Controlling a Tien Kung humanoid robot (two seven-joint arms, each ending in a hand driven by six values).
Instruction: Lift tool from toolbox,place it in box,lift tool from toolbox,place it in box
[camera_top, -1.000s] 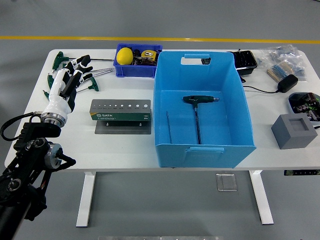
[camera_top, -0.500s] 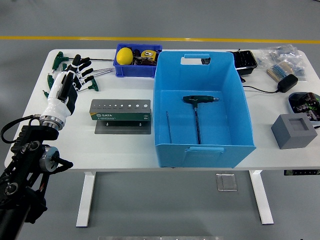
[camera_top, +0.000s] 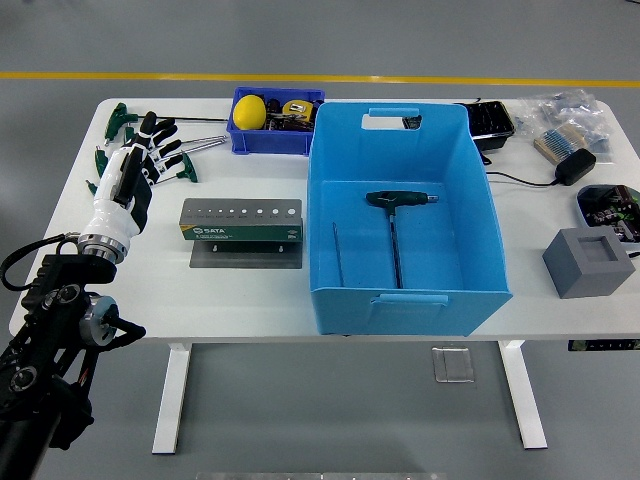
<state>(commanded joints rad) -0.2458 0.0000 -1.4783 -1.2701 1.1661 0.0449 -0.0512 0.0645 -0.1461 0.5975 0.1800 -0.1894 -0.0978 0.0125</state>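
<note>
The left hand (camera_top: 135, 170) hovers over the far left part of the desk (camera_top: 130, 270), its fingers (camera_top: 160, 135) spread and pointing to about one o'clock, and they hold nothing. Just under and around the fingertips lie several green-handled T wrenches (camera_top: 185, 165); I judge these are the tools to be lifted next. Their thin metal shafts run mostly toward three o'clock, toward the small dark blue bin (camera_top: 272, 140), so the long axis goes across the direction of the fingers. One wrench (camera_top: 397, 205) already lies inside the big light blue box (camera_top: 400, 215), which stands well apart at three o'clock from the hand, with a thin rod (camera_top: 336, 250) beside it on the box floor. Between hand and box stands a grey-green tool holder (camera_top: 241, 222) with a row of holes. The right hand is not visible at all, so the left one is the only one near. The hand covers part of the wrenches, so I cannot tell how many there are, or whether a finger touches one.
</note>
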